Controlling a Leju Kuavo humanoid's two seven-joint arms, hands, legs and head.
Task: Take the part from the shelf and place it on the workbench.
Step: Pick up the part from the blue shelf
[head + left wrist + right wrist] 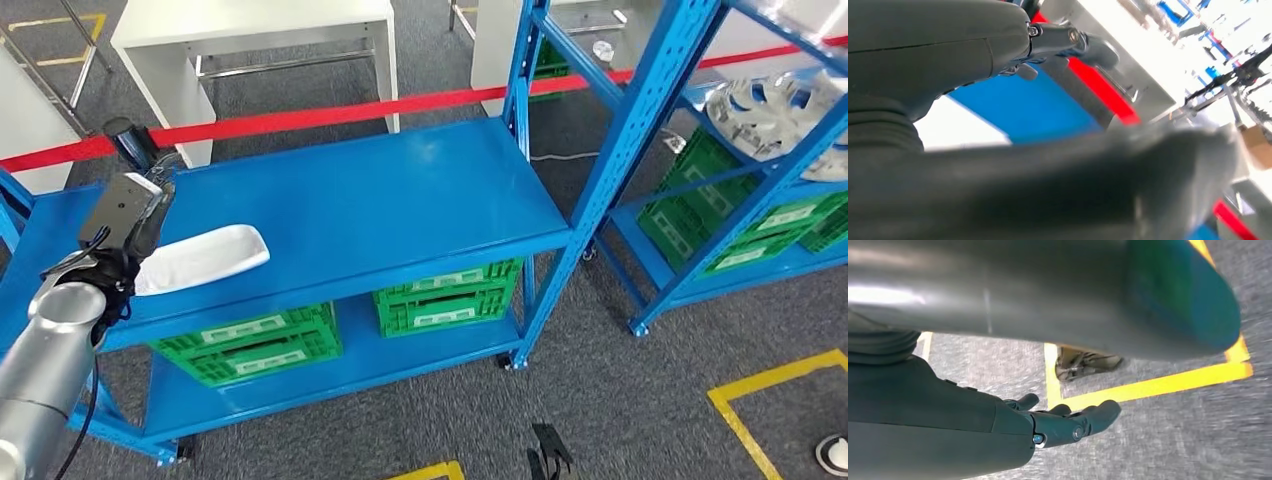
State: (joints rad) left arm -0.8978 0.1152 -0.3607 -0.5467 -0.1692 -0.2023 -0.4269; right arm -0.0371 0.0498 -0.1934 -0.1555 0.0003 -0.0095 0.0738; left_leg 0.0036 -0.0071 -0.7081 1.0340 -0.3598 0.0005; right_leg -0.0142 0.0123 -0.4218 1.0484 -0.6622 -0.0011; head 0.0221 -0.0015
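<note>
Left hand (120,225) is reaching onto the blue shelf (380,200) at the white part (205,257) (fingers hidden, grasp unclear); right hand (1058,425) is hanging slack, holding nothing.

I see green crates (350,330) on the lower tier, red tape (300,118) behind. Yellow floor tape (760,400), white table (250,30) beyond.

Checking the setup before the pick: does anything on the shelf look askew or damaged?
Nothing stands out. The white part lies flat on the blue shelf near its front edge, beside the left robot hand; no damage is visible.
</note>
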